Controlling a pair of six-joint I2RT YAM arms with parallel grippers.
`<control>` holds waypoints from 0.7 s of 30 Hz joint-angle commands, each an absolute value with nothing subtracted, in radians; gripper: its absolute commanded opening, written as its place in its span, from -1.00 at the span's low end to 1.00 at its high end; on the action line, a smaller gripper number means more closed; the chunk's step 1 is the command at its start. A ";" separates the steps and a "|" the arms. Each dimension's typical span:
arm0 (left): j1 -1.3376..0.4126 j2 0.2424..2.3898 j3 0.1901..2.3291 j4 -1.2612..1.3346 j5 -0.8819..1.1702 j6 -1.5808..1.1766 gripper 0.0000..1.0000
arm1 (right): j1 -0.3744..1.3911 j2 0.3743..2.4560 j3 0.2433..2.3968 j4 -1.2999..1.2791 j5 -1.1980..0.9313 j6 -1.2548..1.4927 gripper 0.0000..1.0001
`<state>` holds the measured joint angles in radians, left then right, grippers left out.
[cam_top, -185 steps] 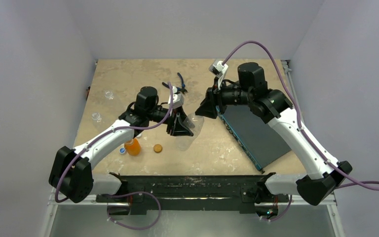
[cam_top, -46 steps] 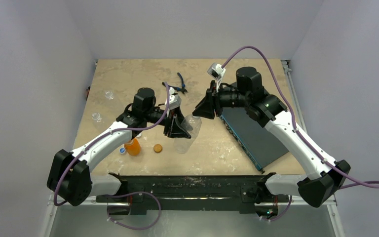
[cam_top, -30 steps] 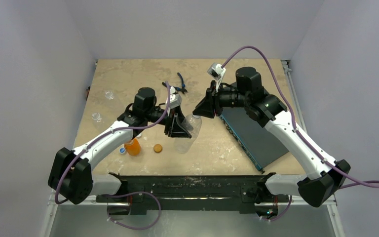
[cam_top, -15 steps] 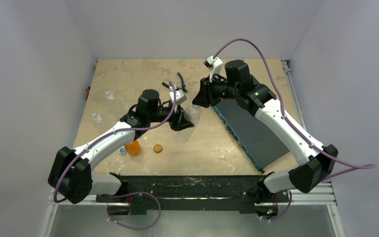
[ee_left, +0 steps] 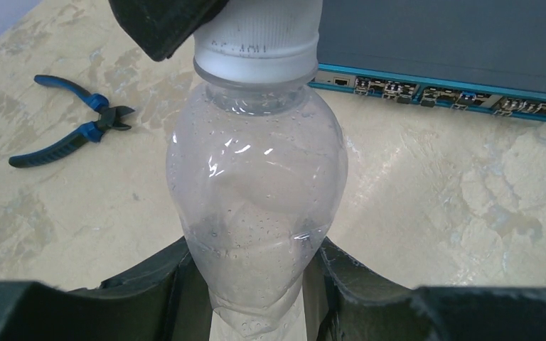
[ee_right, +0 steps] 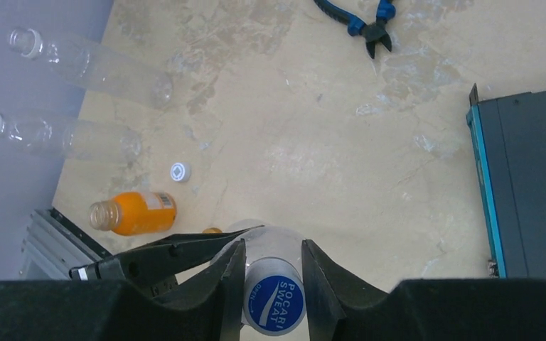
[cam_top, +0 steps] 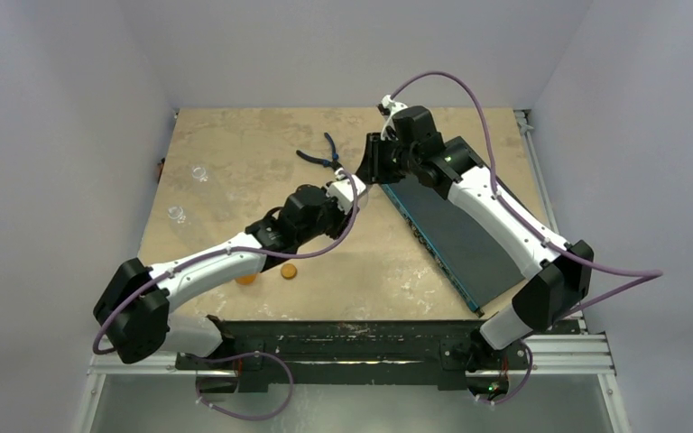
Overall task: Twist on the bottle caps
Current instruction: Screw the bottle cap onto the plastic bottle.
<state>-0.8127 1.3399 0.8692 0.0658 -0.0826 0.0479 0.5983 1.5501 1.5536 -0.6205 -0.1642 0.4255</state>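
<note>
Bottle cap point(ee_right: 274, 305) (blue top, white skirt) is sitting on the neck of the clear bottle point(ee_left: 256, 192), clenched between your right gripper point(ee_right: 272, 261) fingers. Your left gripper point(ee_left: 254, 273) is grasping the body just below. You are now carrying both farther out than a moment ago, so tightening is probably underway. The orange bottle point(ee_right: 134, 213), left of the right gripper, is still waiting uncapped.

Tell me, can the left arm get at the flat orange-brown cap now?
Probably not freely: the left gripper is clamped on the clear bottle, though the orange-brown cap lies uncovered beside that forearm.
</note>
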 commanded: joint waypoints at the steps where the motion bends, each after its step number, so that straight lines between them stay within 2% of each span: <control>1: -0.813 1.315 0.944 0.216 -0.108 0.122 -1.00 | 0.630 1.505 1.555 -0.651 -0.138 0.558 -0.22; 3: -0.795 1.311 0.945 0.162 -0.021 0.126 -1.00 | 0.611 1.470 1.557 -0.614 -0.151 0.544 0.36; 4: -0.778 1.310 0.948 0.137 0.039 0.117 -1.00 | 0.599 1.454 1.560 -0.596 -0.165 0.533 0.74; 5: -0.758 1.308 0.947 0.119 0.103 0.106 -1.00 | 0.588 1.441 1.569 -0.586 -0.172 0.519 0.93; 12: -0.586 1.286 0.946 0.069 0.643 0.048 -1.00 | 0.566 1.338 1.578 -0.562 -0.217 0.362 0.95; 21: -0.517 1.287 0.951 0.088 1.029 0.008 -1.00 | 0.565 1.259 1.505 -0.585 -0.441 0.186 0.55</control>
